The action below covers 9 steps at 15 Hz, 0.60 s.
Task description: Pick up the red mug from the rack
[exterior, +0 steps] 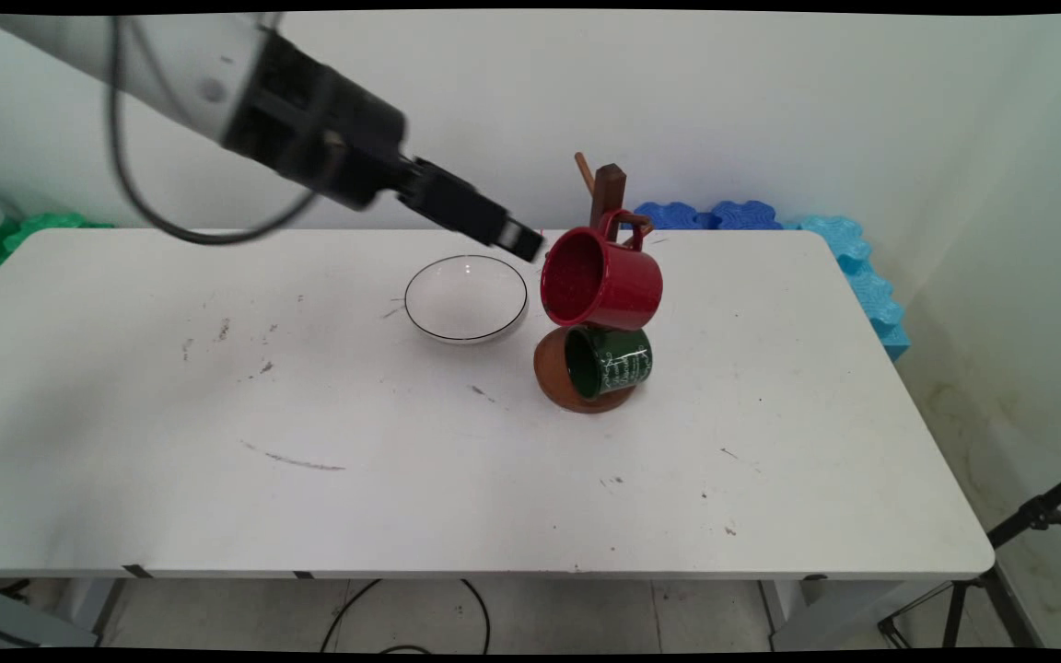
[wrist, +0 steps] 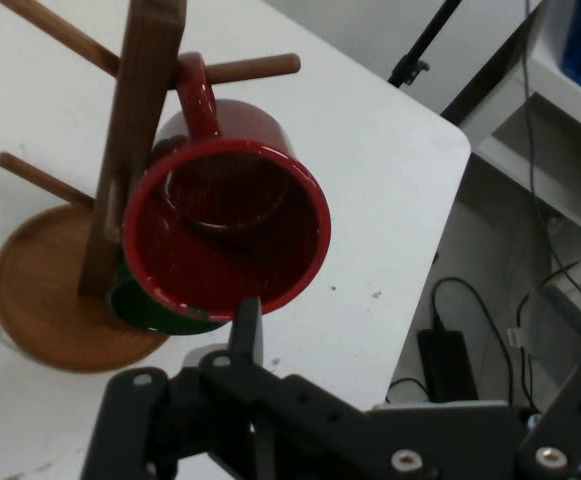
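A red mug (exterior: 606,281) hangs by its handle on a peg of the wooden mug tree (exterior: 606,195), its mouth facing left. Below it a dark green mug (exterior: 611,361) hangs over the tree's round base (exterior: 560,387). My gripper (exterior: 527,243) reaches in from the upper left and is open at the near edge of the red mug's rim. In the hand view the red mug (wrist: 228,222) fills the middle, and my gripper (wrist: 247,312) meets its lower rim beside the tree's post (wrist: 135,150). The green mug (wrist: 150,312) peeks out under it.
A white bowl (exterior: 466,298) with a dark rim sits on the white table (exterior: 309,460) just left of the tree, under my hand. Blue foam blocks (exterior: 853,267) lie along the table's far right edge, and green ones (exterior: 33,230) at the far left.
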Motion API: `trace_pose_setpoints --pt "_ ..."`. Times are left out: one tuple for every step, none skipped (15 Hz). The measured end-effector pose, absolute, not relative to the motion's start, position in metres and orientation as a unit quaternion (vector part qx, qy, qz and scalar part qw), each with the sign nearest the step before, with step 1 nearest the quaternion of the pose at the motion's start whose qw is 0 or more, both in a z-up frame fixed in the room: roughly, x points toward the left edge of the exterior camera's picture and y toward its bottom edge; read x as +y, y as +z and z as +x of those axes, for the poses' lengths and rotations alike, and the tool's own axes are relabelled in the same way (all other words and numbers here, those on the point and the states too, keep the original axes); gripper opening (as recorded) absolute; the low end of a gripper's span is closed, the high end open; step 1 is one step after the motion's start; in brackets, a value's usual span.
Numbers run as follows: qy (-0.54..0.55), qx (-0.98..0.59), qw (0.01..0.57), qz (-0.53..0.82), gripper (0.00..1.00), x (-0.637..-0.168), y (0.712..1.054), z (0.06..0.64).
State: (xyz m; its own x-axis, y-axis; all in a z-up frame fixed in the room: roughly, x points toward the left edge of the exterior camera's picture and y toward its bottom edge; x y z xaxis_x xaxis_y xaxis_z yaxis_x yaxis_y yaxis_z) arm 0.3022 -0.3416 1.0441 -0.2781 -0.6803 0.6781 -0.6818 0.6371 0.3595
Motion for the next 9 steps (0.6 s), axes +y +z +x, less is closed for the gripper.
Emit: trace_pose_setpoints --pt "0.000 -0.797 0.420 0.434 1.00 -0.344 1.040 0.294" --pt "-0.001 -0.795 0.416 0.441 1.00 -0.348 1.036 0.284" --pt "0.000 -0.793 0.413 0.448 1.00 -0.352 1.031 0.276" --pt "0.000 -0.791 0.410 0.453 1.00 -0.356 1.026 0.269" --pt "0.000 -0.790 0.408 0.459 1.00 -0.360 1.021 0.261" --pt "0.000 -0.789 0.405 0.463 1.00 -0.364 1.016 0.254" --pt "0.000 -0.788 0.402 0.466 1.00 -0.367 1.011 0.249" --pt "0.001 -0.788 0.400 0.468 1.00 -0.370 1.005 0.243" --pt "0.001 -0.787 0.399 0.470 1.00 -0.373 1.000 0.239"
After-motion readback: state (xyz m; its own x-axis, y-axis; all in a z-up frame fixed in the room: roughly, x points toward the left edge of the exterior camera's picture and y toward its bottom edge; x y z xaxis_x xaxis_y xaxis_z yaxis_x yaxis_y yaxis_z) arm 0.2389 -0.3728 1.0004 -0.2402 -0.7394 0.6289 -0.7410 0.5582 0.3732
